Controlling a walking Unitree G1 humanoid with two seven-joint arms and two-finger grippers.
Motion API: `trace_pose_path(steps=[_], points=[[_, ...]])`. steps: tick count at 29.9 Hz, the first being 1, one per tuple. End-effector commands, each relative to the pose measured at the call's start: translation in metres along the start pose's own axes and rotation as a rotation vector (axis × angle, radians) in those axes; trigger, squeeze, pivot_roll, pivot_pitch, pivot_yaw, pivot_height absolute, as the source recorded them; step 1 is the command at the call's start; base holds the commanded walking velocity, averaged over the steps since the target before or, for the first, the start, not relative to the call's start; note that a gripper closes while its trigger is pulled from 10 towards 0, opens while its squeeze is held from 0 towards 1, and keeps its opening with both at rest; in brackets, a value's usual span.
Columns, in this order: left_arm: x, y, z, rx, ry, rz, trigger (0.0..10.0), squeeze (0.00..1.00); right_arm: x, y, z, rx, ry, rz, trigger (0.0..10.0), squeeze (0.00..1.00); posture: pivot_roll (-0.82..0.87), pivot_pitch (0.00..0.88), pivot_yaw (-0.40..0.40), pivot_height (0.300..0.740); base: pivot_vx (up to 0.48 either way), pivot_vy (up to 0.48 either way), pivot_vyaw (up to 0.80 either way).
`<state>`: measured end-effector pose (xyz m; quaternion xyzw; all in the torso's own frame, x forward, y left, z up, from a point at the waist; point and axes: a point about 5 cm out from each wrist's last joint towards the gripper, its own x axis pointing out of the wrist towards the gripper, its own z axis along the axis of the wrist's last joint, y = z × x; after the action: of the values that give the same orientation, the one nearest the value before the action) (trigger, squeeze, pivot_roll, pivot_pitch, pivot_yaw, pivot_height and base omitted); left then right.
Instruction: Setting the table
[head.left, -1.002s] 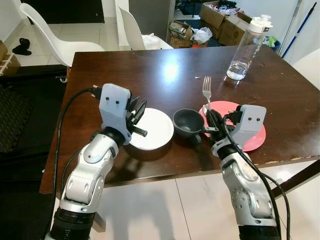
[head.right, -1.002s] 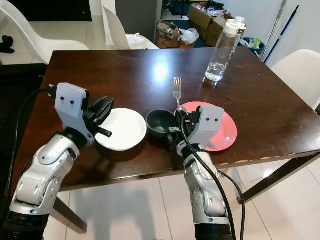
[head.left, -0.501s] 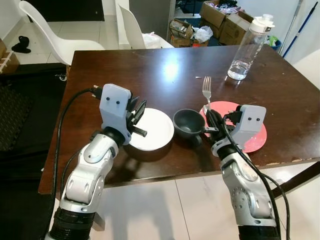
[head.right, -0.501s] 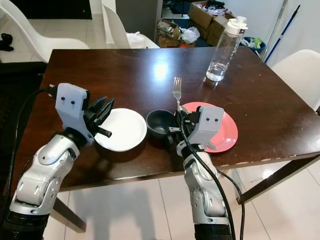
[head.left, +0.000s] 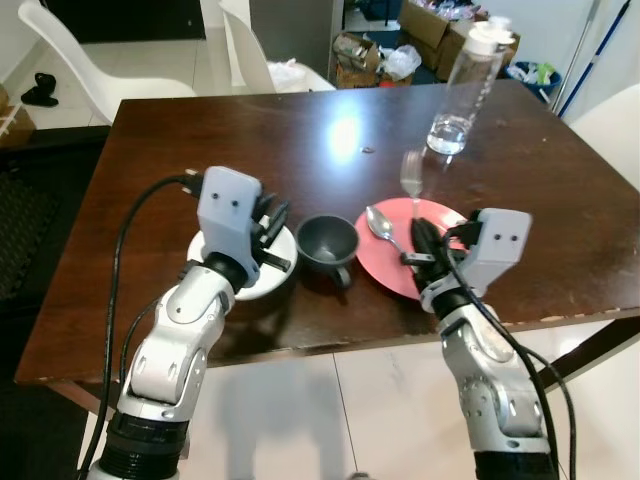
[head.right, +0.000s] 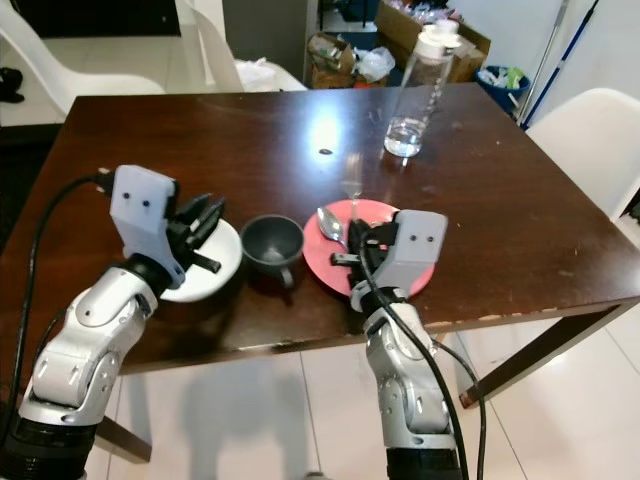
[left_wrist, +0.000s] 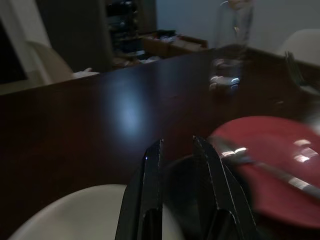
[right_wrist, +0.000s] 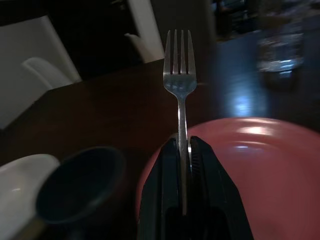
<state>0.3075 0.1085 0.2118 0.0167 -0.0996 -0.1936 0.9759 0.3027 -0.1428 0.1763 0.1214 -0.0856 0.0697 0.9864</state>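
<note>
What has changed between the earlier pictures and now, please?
The camera shifted with the robot. Against the dishes, the right hand, shut on the fork, moved right from the left edge of the red plate to over it, uncovering the spoon; the left hand moved over the white plate. The cup, plates and bottle kept their places.

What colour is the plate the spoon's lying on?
Red, leaning pink: the plate under the spoon. Clearest in the left eye view.
</note>
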Motion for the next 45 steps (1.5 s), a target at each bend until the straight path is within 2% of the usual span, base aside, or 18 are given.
trace_pose_path(steps=[1,11,17,26,38,42,45], points=[[0.0,-0.003,-0.001,0.004,0.003,-0.014,10.0,0.0,-0.001,-0.002,0.001,0.001,-0.006,-0.012,10.0,0.0,-0.02,0.06,0.045,0.74,0.0,-0.255,0.0],[0.0,-0.003,-0.001,0.006,0.007,-0.01,10.0,0.0,-0.001,-0.002,0.002,0.001,-0.008,-0.01,10.0,0.0,-0.02,0.058,0.044,0.74,0.0,-0.243,0.0],[0.002,0.0,-0.006,-0.003,0.037,0.014,10.0,0.0,-0.001,-0.002,0.002,0.0,-0.009,-0.009,10.0,0.0,-0.02,0.055,0.044,0.74,0.0,0.0,0.0],[0.002,0.0,-0.006,-0.01,0.035,0.016,10.0,0.0,-0.001,-0.002,0.002,-0.001,-0.01,-0.008,10.0,0.0,-0.03,0.05,0.044,0.74,0.0,0.458,0.0],[0.001,-0.002,-0.005,-0.007,0.03,0.01,10.0,0.0,-0.001,-0.004,0.002,-0.017,0.001,0.0,10.0,0.0,-0.03,0.052,0.043,0.74,0.0,0.0,0.0],[0.0,-0.002,-0.006,-0.002,0.039,0.008,10.0,0.0,-0.002,-0.008,0.001,-0.044,0.014,-0.013,10.0,0.0,-0.03,0.054,0.044,0.74,0.0,0.0,0.0],[-0.001,-0.002,-0.008,0.004,0.056,0.009,10.0,0.0,-0.003,-0.019,-0.001,-0.082,0.039,-0.047,10.0,0.0,-0.03,0.062,0.049,0.74,0.0,0.0,0.0]])
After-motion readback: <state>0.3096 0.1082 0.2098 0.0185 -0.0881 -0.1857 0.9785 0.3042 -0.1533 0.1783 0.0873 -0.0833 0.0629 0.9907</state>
